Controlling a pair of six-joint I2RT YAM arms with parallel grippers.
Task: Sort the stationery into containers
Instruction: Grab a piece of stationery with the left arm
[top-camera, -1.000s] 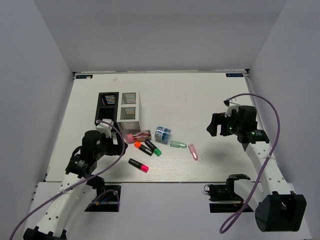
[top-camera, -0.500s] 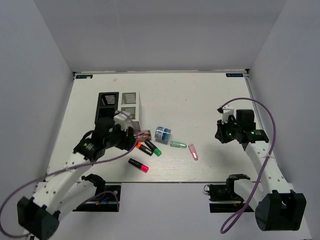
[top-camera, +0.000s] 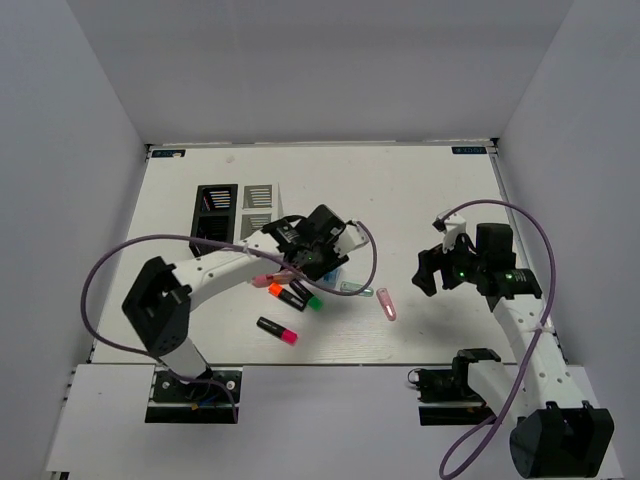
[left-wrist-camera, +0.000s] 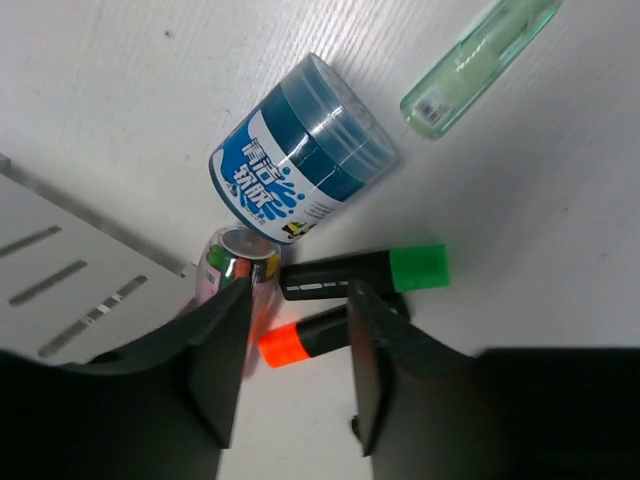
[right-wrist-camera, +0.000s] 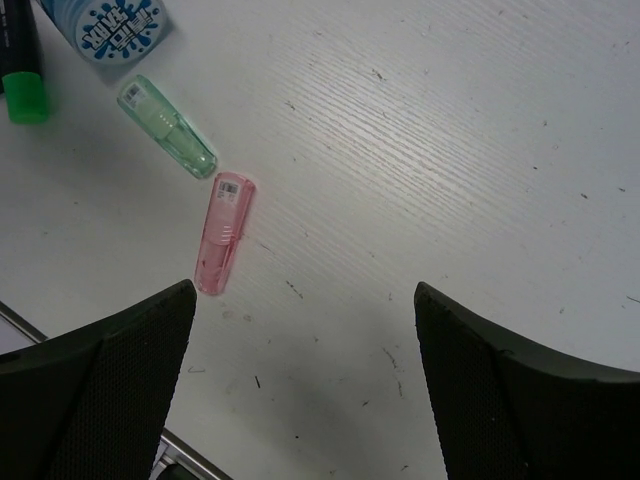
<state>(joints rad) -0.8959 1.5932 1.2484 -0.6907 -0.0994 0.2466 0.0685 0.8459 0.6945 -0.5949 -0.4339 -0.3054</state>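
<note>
My left gripper (top-camera: 299, 268) is open and hangs over the cluster of stationery; in the left wrist view (left-wrist-camera: 296, 335) its fingers straddle the orange-capped marker (left-wrist-camera: 305, 340). The green-capped marker (left-wrist-camera: 365, 272), blue-white jar (left-wrist-camera: 300, 165), pink-capped bottle (left-wrist-camera: 226, 266) and green capsule (left-wrist-camera: 480, 62) lie just beyond. The pink-capped marker (top-camera: 278, 331) lies nearer the front. My right gripper (top-camera: 430, 271) is open and empty, right of the pink capsule (right-wrist-camera: 224, 234) and green capsule (right-wrist-camera: 166, 128). The black container (top-camera: 212, 216) and white container (top-camera: 259, 208) stand behind the cluster.
The white container's slotted wall (left-wrist-camera: 60, 270) is close to the left gripper's left side. The left arm's cable (top-camera: 110, 265) loops over the table's left half. The table's front edge (right-wrist-camera: 60, 345) runs well clear of the right gripper.
My left arm has swung from the near left out to the centre, over the markers, jar and bottle. My right gripper has shifted slightly nearer the front, towards the pink capsule.
</note>
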